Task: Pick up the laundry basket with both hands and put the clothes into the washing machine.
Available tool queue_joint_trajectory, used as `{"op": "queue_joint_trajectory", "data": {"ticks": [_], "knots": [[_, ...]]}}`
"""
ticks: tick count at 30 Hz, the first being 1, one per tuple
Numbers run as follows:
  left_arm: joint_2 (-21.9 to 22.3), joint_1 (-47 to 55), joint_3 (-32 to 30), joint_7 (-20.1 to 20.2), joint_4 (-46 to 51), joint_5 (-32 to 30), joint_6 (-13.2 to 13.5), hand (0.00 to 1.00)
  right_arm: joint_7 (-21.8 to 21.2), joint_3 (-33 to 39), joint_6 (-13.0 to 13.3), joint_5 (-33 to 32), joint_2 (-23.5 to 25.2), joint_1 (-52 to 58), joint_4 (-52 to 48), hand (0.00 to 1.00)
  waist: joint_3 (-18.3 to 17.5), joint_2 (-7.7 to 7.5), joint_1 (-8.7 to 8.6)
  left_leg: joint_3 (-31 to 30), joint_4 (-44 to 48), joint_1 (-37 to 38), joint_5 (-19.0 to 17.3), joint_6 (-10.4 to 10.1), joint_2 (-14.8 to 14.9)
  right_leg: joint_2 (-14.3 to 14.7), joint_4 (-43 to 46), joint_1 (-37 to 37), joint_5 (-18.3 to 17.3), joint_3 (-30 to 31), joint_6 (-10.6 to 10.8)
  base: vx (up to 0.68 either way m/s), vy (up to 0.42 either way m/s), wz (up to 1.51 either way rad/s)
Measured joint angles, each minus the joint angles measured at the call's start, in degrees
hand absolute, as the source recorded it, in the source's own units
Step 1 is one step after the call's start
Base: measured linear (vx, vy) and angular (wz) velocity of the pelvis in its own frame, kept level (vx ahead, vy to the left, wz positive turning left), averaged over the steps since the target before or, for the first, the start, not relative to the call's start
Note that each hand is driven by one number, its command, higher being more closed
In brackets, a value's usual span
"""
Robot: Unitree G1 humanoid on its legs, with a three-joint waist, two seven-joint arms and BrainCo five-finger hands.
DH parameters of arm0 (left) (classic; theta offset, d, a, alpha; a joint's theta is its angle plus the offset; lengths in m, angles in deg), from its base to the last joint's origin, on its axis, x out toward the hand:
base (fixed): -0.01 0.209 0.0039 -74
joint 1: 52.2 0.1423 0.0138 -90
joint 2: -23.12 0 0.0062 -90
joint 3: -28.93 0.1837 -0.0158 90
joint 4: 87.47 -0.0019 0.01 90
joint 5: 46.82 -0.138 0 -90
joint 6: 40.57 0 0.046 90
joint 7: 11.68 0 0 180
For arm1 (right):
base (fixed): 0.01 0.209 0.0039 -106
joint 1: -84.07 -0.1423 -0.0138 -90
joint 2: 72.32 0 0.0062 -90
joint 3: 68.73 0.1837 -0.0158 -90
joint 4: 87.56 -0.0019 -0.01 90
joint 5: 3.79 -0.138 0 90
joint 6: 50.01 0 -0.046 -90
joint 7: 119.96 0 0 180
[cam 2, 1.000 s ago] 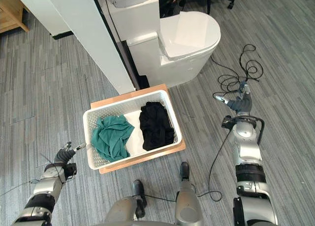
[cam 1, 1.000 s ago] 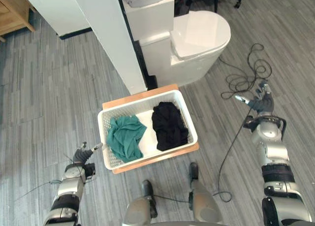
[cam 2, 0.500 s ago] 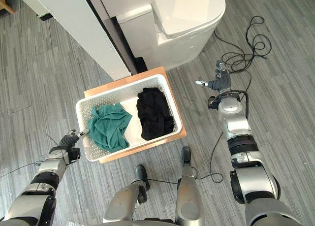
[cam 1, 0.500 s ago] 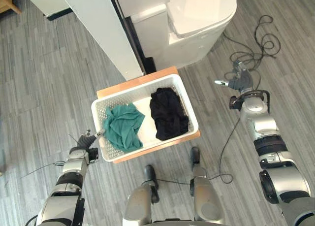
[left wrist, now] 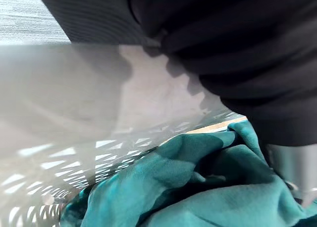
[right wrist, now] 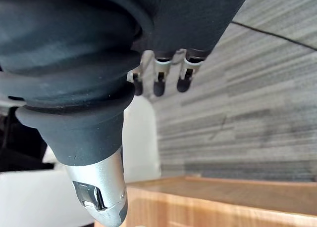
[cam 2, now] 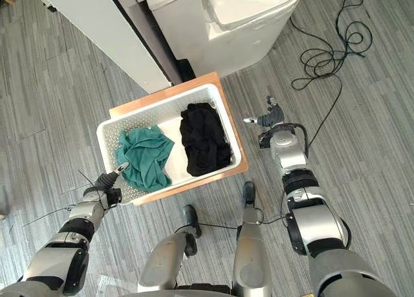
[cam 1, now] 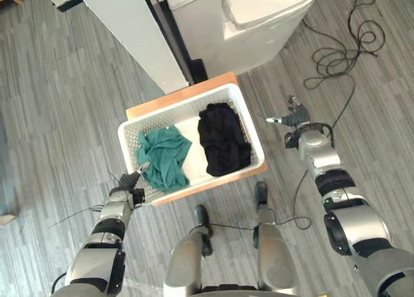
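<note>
A white perforated laundry basket (cam 1: 194,135) sits on a wooden stand raised above the floor. Inside lie a green garment (cam 1: 165,156) on its left and a black garment (cam 1: 223,142) on its right. My left hand (cam 1: 129,184) is at the basket's near left corner, open, with a straight finger reaching over the rim. Its wrist view looks into the basket at the green garment (left wrist: 198,187). My right hand (cam 1: 294,119) hangs open a short way off the basket's right rim, fingers (right wrist: 158,81) relaxed and holding nothing.
A white toilet (cam 1: 259,12) stands just beyond the basket, and a white partition (cam 1: 129,32) runs back on the left. Grey plank floor (cam 1: 58,129) surrounds the basket on both sides.
The camera has tipped down and forward. Both hands have closed in on the basket: the left now reaches over the rim at the near left corner, and the right has come closer to the right rim.
</note>
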Motion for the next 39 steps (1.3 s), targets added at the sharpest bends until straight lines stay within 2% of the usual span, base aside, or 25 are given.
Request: {"op": "queue_joint_trajectory", "data": {"ticks": [9,20,26,30,33,39], "knots": [[1.0,-2.2,0.3,-1.1,0.0,1.4,0.4,0.00,0.1,2.3,-1.1,2.4,1.8,-3.7,5.4,0.00,0.9,1.66,0.26,-1.1,-0.7,-2.0,1.1,0.3,-0.3,-0.3,0.0,-1.6,0.1,-1.0,0.1,-0.01,-0.004,0.07],[0.9,-2.8,1.2,-3.4,0.5,3.0,1.1,0.00,0.4,2.0,-1.2,4.0,5.9,-3.4,6.2,0.00,0.9,1.66,0.59,-1.4,-1.1,-3.4,1.7,0.1,-0.3,-0.3,0.2,-3.3,0.6,-0.9,0.6,0.00,-0.001,0.00],[0.9,-2.4,1.1,-3.5,0.5,4.4,1.3,0.00,1.6,2.8,-1.2,4.4,6.0,-0.8,2.3,0.00,1.0,1.54,0.52,-1.1,-1.2,-3.3,1.7,0.1,-0.2,-0.2,0.2,-3.3,0.8,-0.5,0.9,0.00,-0.001,-0.01],[0.4,-1.2,0.3,-4.5,0.9,4.3,1.3,0.00,3.8,6.4,-1.5,3.6,6.1,-0.7,-0.4,0.00,1.5,0.64,0.31,0.1,-1.6,-2.4,1.7,0.0,-0.2,0.0,0.2,-3.3,1.0,0.7,1.1,0.01,-0.005,-0.13],[0.5,-0.6,-0.7,-4.6,0.9,4.3,1.3,0.00,5.3,7.5,-1.5,2.8,5.2,-0.7,-3.7,0.00,1.6,0.55,-0.03,0.6,-2.2,-1.8,1.7,0.0,-0.3,0.1,0.2,-3.3,1.0,1.1,1.1,0.02,-0.003,-0.11],[0.6,0.7,-1.4,-4.7,1.9,4.4,1.3,0.00,9.8,11.1,-0.4,-4.9,5.3,-0.3,-13.7,0.00,1.7,0.30,-0.10,1.7,-2.8,-1.3,1.7,0.0,-0.2,0.4,0.2,-3.8,1.3,2.2,1.8,0.03,-0.009,-0.09]]}}
